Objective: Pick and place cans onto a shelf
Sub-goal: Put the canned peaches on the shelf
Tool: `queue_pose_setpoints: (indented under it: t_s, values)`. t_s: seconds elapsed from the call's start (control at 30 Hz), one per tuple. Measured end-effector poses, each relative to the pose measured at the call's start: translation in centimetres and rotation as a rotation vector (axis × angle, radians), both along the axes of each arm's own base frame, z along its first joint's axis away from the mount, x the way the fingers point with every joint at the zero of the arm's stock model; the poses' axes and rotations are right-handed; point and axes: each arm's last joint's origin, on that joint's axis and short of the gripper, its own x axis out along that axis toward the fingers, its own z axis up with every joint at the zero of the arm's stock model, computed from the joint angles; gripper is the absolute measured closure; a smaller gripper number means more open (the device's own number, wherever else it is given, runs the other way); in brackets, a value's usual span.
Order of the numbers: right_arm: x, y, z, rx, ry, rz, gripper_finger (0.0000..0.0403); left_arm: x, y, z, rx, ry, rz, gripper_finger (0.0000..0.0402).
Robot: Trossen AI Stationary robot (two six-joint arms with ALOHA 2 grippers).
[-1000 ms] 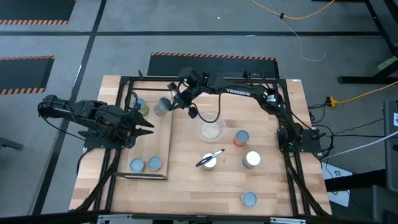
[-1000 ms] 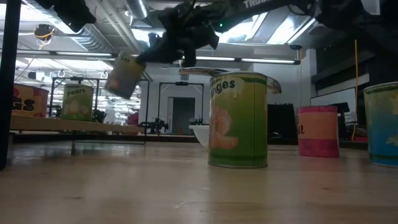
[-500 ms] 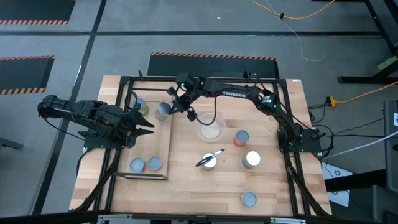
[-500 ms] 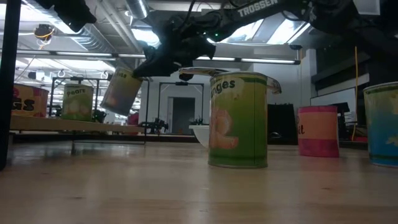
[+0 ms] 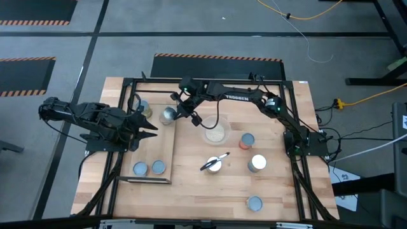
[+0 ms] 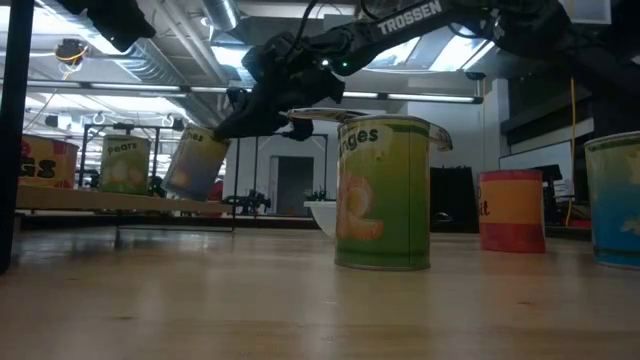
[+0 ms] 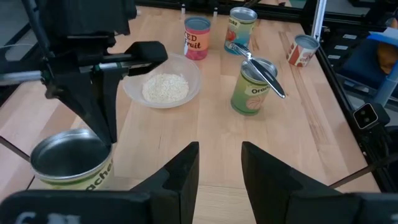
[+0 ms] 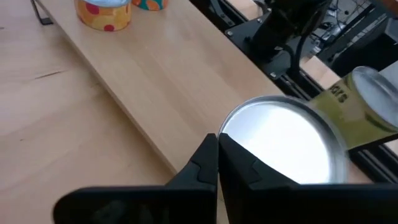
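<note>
The shelf [image 5: 159,143], a light-wood board in a black wire frame, lies on the table's left part. One can [image 5: 143,109] stands at its far end and two cans [image 5: 140,168] [image 5: 158,166] near its front. My right gripper [image 5: 179,109] reaches across from the right, shut on a pale silver-topped can [image 6: 195,163] over the shelf's far right edge. My left gripper [image 7: 217,171] waits open at the shelf's left side, nothing between its fingers. My right gripper pinches the rim of the can's silvery top [image 8: 219,140] between its two shut fingers. The fingers come slanting down from the table's right. The can hangs tilted below them, its bottom [image 6: 188,194] down at the shelf board; whether it touches the board I cannot tell.
A clear bowl of grains [image 5: 216,133] sits mid-table. Right of the shelf stand a green can with a utensil across its top [image 5: 213,164], a red can [image 5: 247,140], a white-topped can [image 5: 257,163] and one near the front edge [image 5: 254,203]. Black frame rails [image 5: 296,184] border the table.
My right gripper has sunk toward the shelf with the can, staying shut. The can, still tilted, has come down from well above the board to just about its level.
</note>
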Motion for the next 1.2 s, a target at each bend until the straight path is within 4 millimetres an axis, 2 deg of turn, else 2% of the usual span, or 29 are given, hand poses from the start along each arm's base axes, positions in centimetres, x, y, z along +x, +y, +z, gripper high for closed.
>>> queue_pose_setpoints:
  t_s: [0.23, 0.5, 1.2]
  values:
    - [0.07, -0.05, -0.09, -0.025, 0.005, -0.025, 0.0396, -0.01, 0.0, 0.0, 0.0, 0.0, 0.0, 0.0288]
    - [0.24, -0.07, 0.08, -0.035, -0.019, -0.028, 0.0377, -0.01, 0.0, 0.0, 0.001, 0.0, 0.001, 0.0288]
    - [0.58, -0.13, 0.47, -0.05, -0.074, -0.028, 0.0374, 0.0, 0.06, 0.0, 0.01, -0.002, 0.019, 0.0288]
